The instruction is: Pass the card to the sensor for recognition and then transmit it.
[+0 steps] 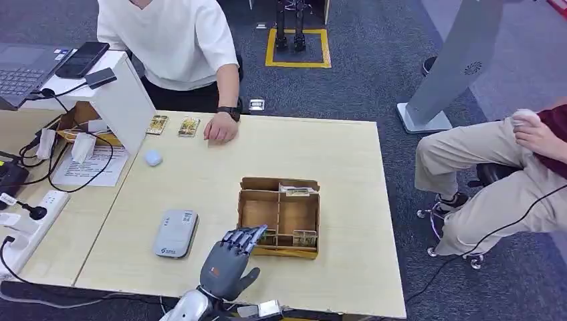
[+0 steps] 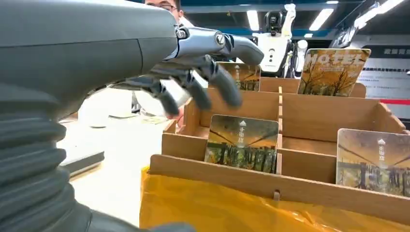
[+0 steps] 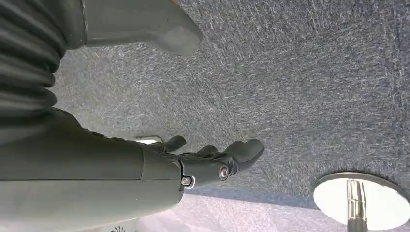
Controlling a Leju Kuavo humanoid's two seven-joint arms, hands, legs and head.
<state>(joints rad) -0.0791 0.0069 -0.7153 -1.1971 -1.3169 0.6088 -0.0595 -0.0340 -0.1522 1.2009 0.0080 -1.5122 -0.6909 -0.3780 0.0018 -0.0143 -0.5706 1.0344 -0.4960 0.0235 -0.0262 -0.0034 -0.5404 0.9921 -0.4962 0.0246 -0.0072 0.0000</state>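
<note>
A wooden divided box stands on the table near its front edge. Picture cards stand in its compartments: one near-left, one near-right, two at the far side. My left hand reaches over the box's near-left corner with its fingers spread and nothing in them, just above the near-left card. The grey-white card sensor lies flat to the left of the hand. My right hand hangs over the carpet, fingers apart, holding nothing.
A person in a white shirt sits across the table, a hand resting beside two loose cards. A small pale blue object lies left of centre. A white stand, cables and power strip crowd the left. Another person sits at right.
</note>
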